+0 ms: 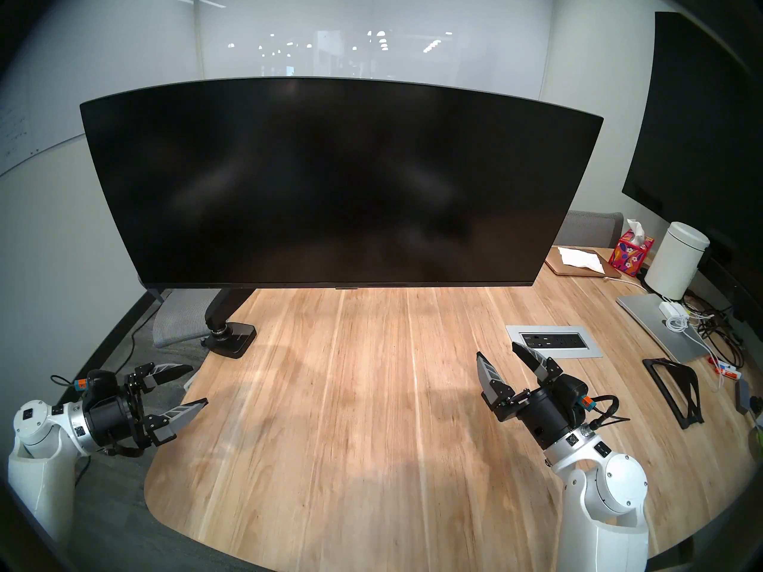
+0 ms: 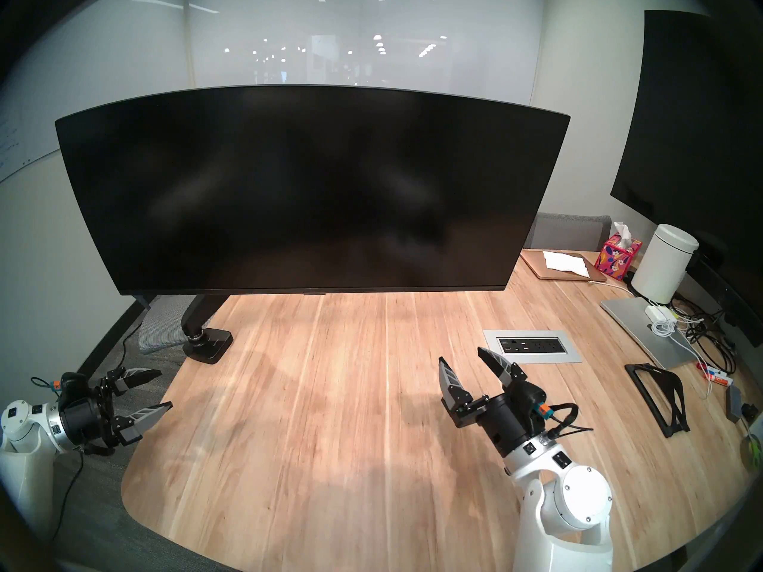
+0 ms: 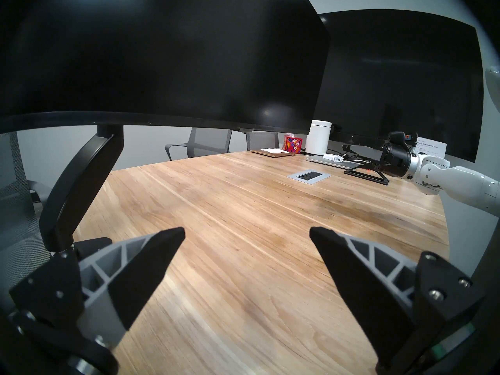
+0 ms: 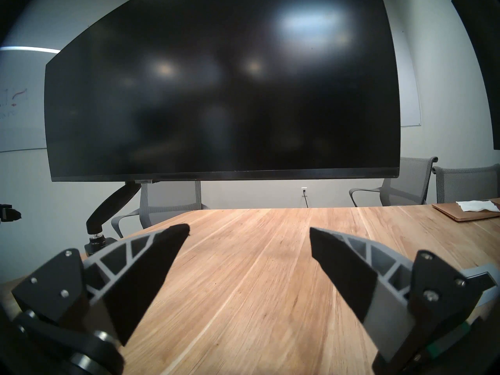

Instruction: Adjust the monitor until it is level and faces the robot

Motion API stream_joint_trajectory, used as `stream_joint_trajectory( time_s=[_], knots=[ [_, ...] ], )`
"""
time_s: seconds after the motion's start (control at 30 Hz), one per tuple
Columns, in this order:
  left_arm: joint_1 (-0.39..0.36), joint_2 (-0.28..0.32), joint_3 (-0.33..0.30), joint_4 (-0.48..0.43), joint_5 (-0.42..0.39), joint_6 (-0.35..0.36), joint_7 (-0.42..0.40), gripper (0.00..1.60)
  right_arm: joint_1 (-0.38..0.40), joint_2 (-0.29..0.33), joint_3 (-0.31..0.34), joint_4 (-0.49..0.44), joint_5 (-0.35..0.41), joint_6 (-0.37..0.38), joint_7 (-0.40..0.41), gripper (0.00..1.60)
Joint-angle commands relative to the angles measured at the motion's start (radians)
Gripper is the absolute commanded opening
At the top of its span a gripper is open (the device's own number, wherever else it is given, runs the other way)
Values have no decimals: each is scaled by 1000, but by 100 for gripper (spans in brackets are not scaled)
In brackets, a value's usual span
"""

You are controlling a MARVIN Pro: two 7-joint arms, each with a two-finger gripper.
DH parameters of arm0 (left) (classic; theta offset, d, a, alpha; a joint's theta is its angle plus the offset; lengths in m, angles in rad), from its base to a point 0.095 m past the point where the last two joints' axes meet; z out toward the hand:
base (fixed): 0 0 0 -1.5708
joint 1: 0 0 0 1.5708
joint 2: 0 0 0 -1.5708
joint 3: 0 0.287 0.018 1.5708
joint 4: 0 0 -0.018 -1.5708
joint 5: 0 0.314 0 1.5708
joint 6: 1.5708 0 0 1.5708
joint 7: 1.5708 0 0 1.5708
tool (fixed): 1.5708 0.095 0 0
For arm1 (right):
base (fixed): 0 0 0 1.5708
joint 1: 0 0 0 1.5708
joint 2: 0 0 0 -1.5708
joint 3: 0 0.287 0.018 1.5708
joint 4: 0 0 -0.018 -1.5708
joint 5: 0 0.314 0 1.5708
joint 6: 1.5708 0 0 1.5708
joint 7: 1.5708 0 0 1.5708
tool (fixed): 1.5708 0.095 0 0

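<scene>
An office meeting room is indicated — a long wooden table [image 1: 351, 393] with a recessed power-and-data outlet panel [image 1: 553, 342] is ringed by grey mesh chairs [image 4: 400, 185]. A large wall-mounted screen [image 1: 702, 125], a whiteboard [image 4: 19, 101] and a frosted glass partition [image 1: 330, 34] are noted.

L end effector [image 1: 200, 384] open, R end effector [image 1: 497, 349] open, both seemingly empty

Monitor [image 1: 330, 179]: black, blank. Worktop [image 1: 351, 414]: pale wood, streaked grain. Fingers [image 1: 183, 414]: grey ribs, black pads. Arms [image 1: 611, 488]: glossy white. Tissue box [image 1: 629, 255]: pink, floral print. Canister [image 1: 677, 261]: cream.
</scene>
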Motion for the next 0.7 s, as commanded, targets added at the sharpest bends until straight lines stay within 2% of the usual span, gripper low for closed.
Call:
stream_joint_trajectory(
  time_s=[0.0, 0.27, 0.3, 0.33, 0.37, 0.43, 0.47, 0.5, 0.67],
  knots=[
    [-7, -9, 5, -49, 11, -3, 26, 160, 9, -3, -1, -16, 5, -2, -1, 160],
    [-78, 4, 36, -53, 38, 10, 110, 160, 10, -6, 1, -16, 3, -2, 2, 160],
    [-91, 10, 42, -48, 38, 15, 115, 156, 10, -7, 1, -16, 3, -2, 3, 160],
    [-103, 9, 46, -47, 43, 18, 131, 132, 11, -7, 2, -16, 3, -2, 3, 160],
    [-114, 11, 51, -45, 45, 24, 140, 90, 11, -8, 2, -15, 3, -2, 4, 160],
    [-136, 14, 56, -44, 50, 28, 162, 56, 11, -8, 2, -15, 2, -2, 4, 160],
    [-149, 16, 59, -43, 53, 32, 176, 18, 11, -9, 3, -15, 2, -2, 5, 160],
    [-160, 19, 63, -40, 55, 35, 184, 0, 11, -9, 3, -15, 2, -2, 5, 160],
    [-220, 27, 73, -23, 62, 47, 232, 0, 12, -11, 4, -15, 1, -2, 8, 160]
  ],
)
